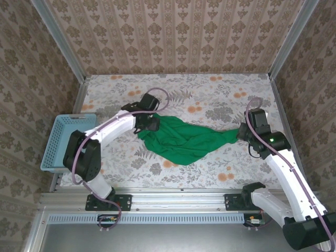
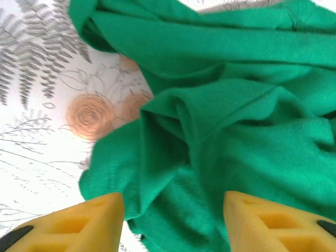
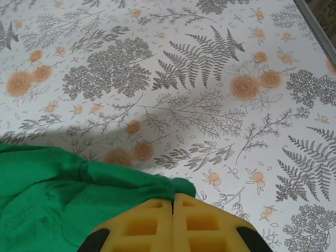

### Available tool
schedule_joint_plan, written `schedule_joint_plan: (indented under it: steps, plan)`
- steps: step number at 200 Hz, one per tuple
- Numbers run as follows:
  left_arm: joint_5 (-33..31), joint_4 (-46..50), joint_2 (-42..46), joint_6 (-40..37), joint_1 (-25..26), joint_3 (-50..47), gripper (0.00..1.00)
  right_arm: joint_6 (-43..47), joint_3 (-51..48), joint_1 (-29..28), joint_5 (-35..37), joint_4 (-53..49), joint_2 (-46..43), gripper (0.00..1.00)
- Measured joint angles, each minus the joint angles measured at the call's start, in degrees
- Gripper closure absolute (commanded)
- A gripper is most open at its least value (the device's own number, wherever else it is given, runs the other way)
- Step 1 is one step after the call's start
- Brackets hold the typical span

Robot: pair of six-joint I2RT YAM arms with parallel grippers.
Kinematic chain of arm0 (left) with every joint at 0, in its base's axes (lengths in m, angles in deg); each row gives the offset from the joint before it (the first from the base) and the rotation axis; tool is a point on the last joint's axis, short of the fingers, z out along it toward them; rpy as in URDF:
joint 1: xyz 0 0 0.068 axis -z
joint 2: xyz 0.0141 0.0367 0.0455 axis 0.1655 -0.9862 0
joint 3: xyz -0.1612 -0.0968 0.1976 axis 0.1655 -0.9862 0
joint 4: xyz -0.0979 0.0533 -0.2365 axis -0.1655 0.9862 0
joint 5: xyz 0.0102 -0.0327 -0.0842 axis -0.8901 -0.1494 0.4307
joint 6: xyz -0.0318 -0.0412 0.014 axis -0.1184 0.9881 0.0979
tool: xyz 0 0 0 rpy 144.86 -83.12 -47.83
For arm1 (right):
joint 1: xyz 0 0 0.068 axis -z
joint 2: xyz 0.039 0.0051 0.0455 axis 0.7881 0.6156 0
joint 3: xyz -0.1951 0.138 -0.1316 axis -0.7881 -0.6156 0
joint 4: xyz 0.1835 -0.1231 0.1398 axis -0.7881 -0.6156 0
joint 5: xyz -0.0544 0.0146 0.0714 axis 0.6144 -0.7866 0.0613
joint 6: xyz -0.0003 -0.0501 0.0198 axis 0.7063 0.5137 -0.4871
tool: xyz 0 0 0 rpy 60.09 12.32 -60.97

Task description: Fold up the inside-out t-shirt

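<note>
In the middle of the top view, on the flower-patterned desk [image 1: 210, 94], I see the inside-out t-shirt [image 1: 181, 140] lying in a crumpled green heap. Its bulk is just left of centre and one narrow tail is drawn out toward the right of the frame. My left pincer [image 1: 151, 123] sits at the upper left corner of that heap, right over the cloth's edge. From the left wrist camera the left pincer [image 2: 173, 220] is released: its two yellow fingers [image 2: 100, 220] stand well apart at the bottom of the frame, and rumpled folds of the shirt fill the space ahead of and between them. I can't make out either finger pressing on the cloth. Bare desk shows in the upper left of that view. My right pincer [image 1: 242, 132] meets the far end of the stretched tail at the right of the top view. In the right wrist camera the right pincer [image 3: 172, 202] is clenched, jaws tight together, with the bunched tip of the shirt caught at the fingertips and the rest trailing off to the lower left. A light-blue basket [image 1: 65, 142] sits at the left edge of the top view, well apart from the shirt.
</note>
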Motion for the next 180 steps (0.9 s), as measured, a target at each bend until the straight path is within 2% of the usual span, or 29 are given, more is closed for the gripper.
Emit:
schedule_joint_plan:
  steps: [17, 34, 50, 62, 84, 117, 161, 180]
  plan:
    - [0.6, -2.5, 6.6, 0.7, -2.2, -4.9, 0.35, 0.0, -0.5, 2.1, -1.2, 0.9, 0.0, 1.0]
    - [3.3, -5.3, 12.1, 1.7, -7.3, -10.6, 0.38, 0.0, -1.5, 3.8, -2.4, 1.9, 0.0, 1.0]
    - [6.0, -8.1, 13.1, 2.4, -12.1, -15.0, 0.38, 0.0, -2.2, 4.7, -3.4, 2.2, 0.3, 1.0]
    - [8.5, -10.3, 12.6, 2.6, -13.8, -18.0, 0.38, 0.0, -2.6, 5.2, -4.1, 2.8, 0.7, 1.0]
    - [12.6, -12.9, 11.5, 2.6, -12.8, -21.2, 0.34, 0.0, -2.9, 5.8, -5.0, 3.5, 1.1, 1.0]
    - [14.3, -16.0, 10.2, 1.5, -8.6, -20.7, 0.31, 0.0, -3.4, 6.3, -6.1, 4.4, 1.1, 1.0]
    - [12.6, -15.5, -0.5, 1.4, -8.8, -14.5, 0.48, 0.0, -3.6, 6.6, -6.9, 5.0, 1.3, 1.0]
    - [12.5, -15.5, -3.3, 1.4, -8.9, -13.3, 0.63, 0.0, -3.6, 6.8, -7.2, 4.9, 1.3, 1.0]
